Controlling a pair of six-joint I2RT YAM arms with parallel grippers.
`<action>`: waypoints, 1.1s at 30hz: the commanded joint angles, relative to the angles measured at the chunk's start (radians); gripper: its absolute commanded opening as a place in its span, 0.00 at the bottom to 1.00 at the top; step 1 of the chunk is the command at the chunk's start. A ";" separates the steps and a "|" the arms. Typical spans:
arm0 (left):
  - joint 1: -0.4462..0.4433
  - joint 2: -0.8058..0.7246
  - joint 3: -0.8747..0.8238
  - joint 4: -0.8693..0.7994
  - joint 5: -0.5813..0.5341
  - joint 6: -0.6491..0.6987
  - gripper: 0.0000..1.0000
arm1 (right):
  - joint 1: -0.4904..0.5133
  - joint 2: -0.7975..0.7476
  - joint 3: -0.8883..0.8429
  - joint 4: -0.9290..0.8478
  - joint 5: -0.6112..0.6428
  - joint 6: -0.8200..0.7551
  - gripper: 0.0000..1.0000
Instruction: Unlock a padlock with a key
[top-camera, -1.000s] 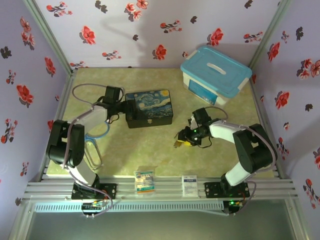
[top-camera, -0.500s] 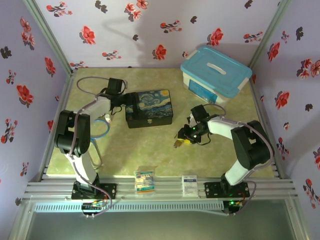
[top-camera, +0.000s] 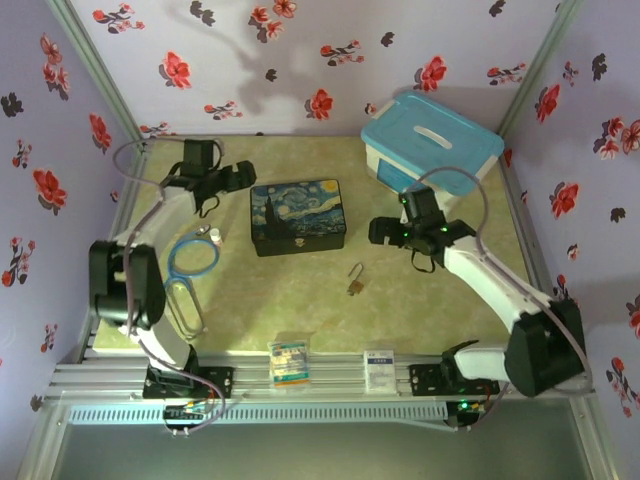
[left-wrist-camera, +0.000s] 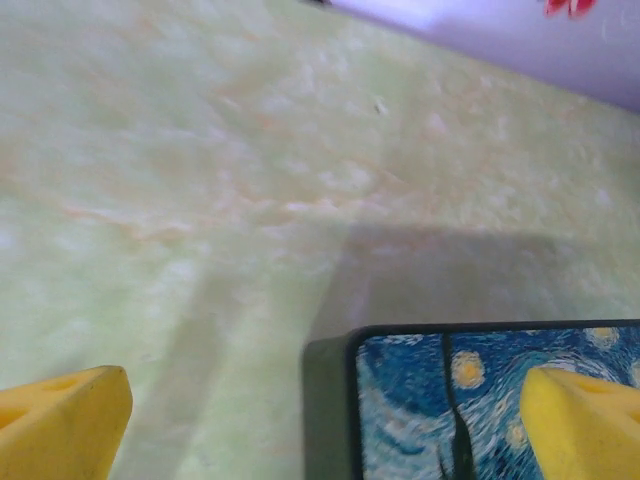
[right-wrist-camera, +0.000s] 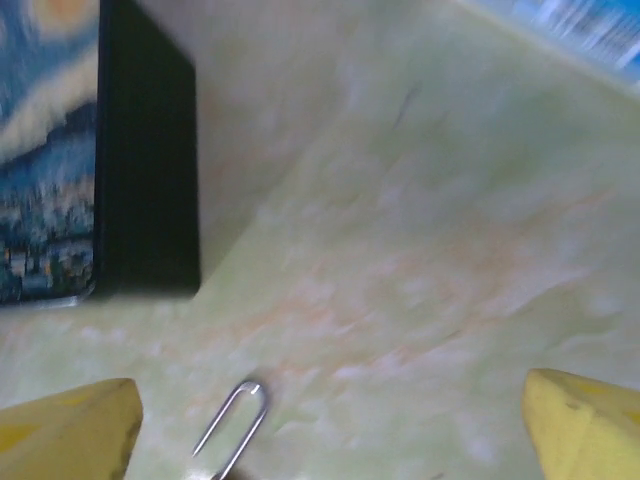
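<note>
Small brass-gold padlock (top-camera: 354, 283) with thin silver shackle: lies on the green mottled table (top-camera: 450, 310), in front of the Starry Night tin (top-camera: 297, 215). Left gripper (top-camera: 238, 175): spread, over the tin's far-left corner. Right gripper (top-camera: 380, 233): spread, empty, right of the tin.

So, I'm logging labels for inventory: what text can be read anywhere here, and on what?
Nothing is legible.
Label on the white packet by the near rail: too small to read.
Print on the clear packet: blurred.
Side label on the blue-lidded box: blurred.
</note>
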 joint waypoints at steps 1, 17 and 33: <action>0.018 -0.181 -0.123 0.043 -0.159 0.082 1.00 | -0.039 -0.076 -0.014 0.034 0.288 -0.115 0.99; 0.137 -0.400 -0.661 0.463 -0.405 0.264 1.00 | -0.372 -0.131 -0.547 0.882 0.337 -0.206 0.99; 0.170 -0.243 -0.880 1.023 -0.234 0.330 1.00 | -0.377 0.260 -0.656 1.527 0.216 -0.250 0.99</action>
